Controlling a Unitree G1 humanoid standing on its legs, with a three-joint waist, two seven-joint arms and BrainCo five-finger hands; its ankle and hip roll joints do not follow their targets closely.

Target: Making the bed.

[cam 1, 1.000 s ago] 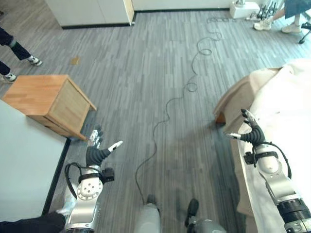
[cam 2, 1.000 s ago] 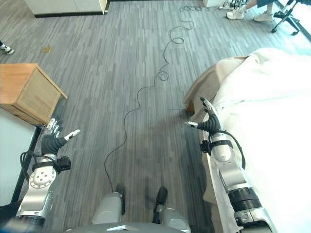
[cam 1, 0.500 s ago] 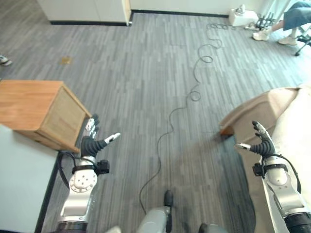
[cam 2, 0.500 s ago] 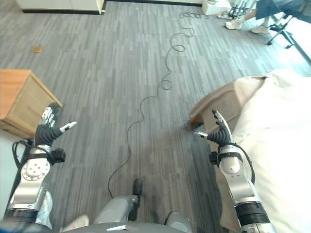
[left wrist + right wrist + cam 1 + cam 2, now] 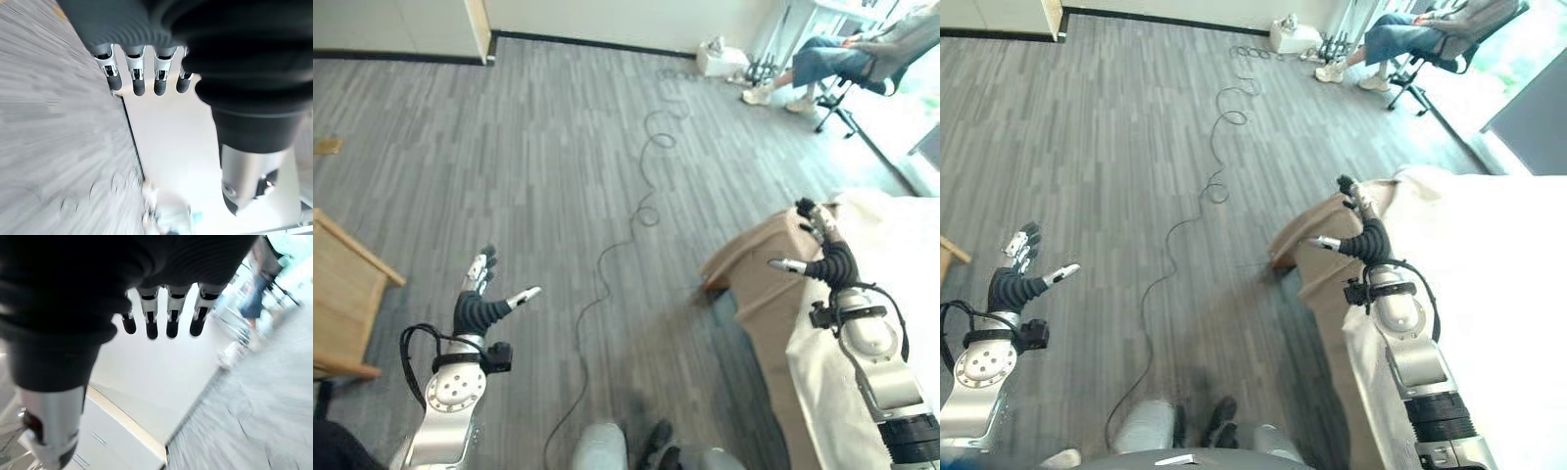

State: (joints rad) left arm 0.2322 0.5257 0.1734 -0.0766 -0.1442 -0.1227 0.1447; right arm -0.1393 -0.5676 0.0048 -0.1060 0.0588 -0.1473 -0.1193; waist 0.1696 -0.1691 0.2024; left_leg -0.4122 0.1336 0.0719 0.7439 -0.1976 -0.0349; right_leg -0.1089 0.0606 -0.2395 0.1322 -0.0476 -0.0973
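The bed stands at the right, with a white sheet on top. A beige cover hangs over its near corner down to the floor. My right hand is raised over that corner with straight, spread fingers and holds nothing. It does not touch the cloth. My left hand is up over the bare floor at the lower left, well away from the bed. Its fingers are straight and it is empty.
A wooden nightstand sits at the left edge. A person sits on a chair at the far right, beyond the bed. A white cabinet stands at the back left. Grey plank floor lies between nightstand and bed.
The camera has swung to the right: the nightstand has slid to the left edge and the seated person has come into view. Both hands stay raised and open.
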